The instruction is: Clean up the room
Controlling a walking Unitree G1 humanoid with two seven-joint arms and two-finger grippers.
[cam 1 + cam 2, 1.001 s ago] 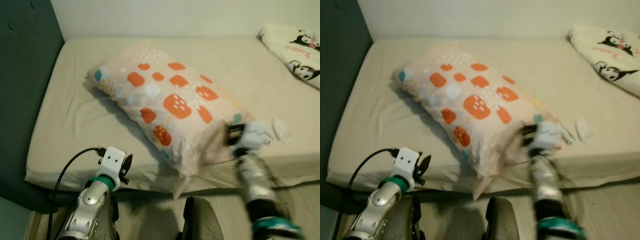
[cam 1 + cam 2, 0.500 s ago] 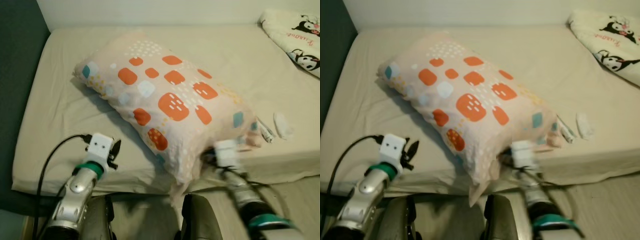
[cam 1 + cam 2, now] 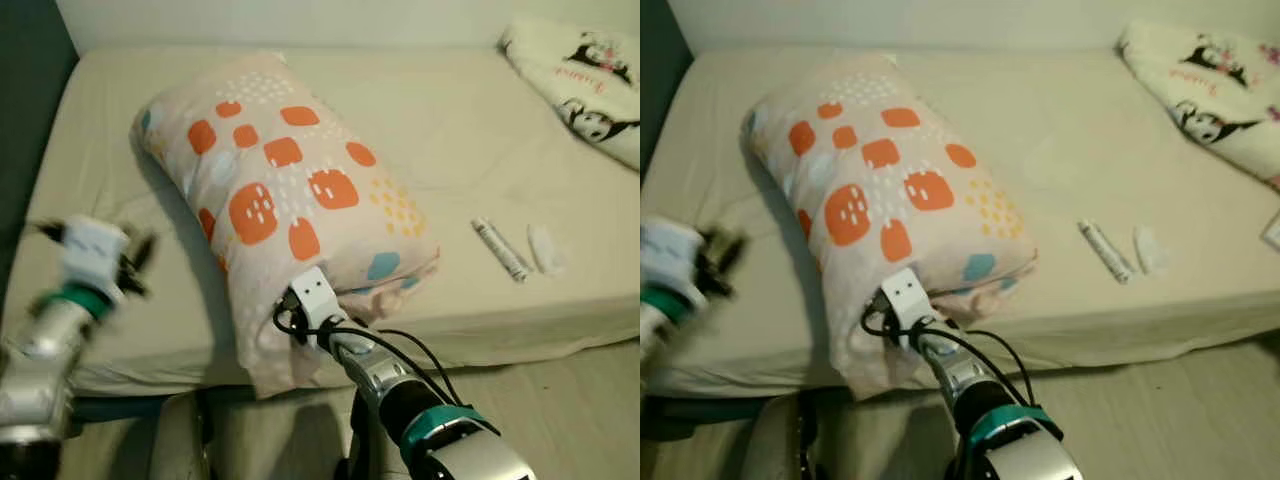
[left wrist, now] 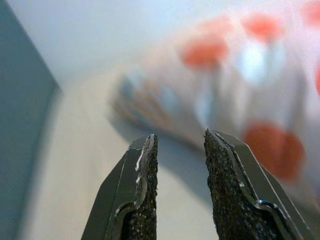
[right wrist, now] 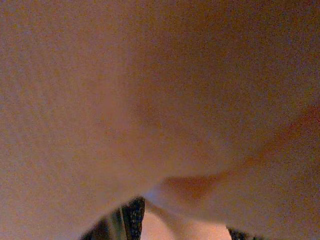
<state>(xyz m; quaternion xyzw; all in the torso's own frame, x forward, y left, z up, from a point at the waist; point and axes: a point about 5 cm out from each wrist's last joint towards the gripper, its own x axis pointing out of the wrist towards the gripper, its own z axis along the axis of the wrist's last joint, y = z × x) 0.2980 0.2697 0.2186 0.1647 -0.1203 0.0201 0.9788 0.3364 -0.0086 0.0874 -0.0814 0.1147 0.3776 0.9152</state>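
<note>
A big pale pillow [image 3: 275, 190] with orange and blue patches lies on the beige bed [image 3: 450, 130], its near end hanging over the front edge. My right wrist [image 3: 312, 295] is pressed against that near end, and its fingers are buried in the pillow. In the right wrist view, pillow cloth bulges between the spread fingers [image 5: 127, 220] of the open right gripper [image 5: 180, 230]. My left gripper [image 3: 138, 255] is blurred, out at the left over the bed's front edge. In its wrist view it is open and holds nothing, pointing toward the pillow [image 4: 240, 85].
A small tube [image 3: 500, 248] and a crumpled white scrap [image 3: 545, 248] lie on the sheet right of the pillow. A white cartoon-print blanket [image 3: 580, 90] is at the back right corner. A dark wall [image 3: 25, 60] borders the bed's left side. Pale floor [image 3: 570, 400] runs along the front.
The pillow's near end has swung left, so it lies more lengthwise. My right arm has moved left and into that end. The left arm has swung out to the left and is blurred.
</note>
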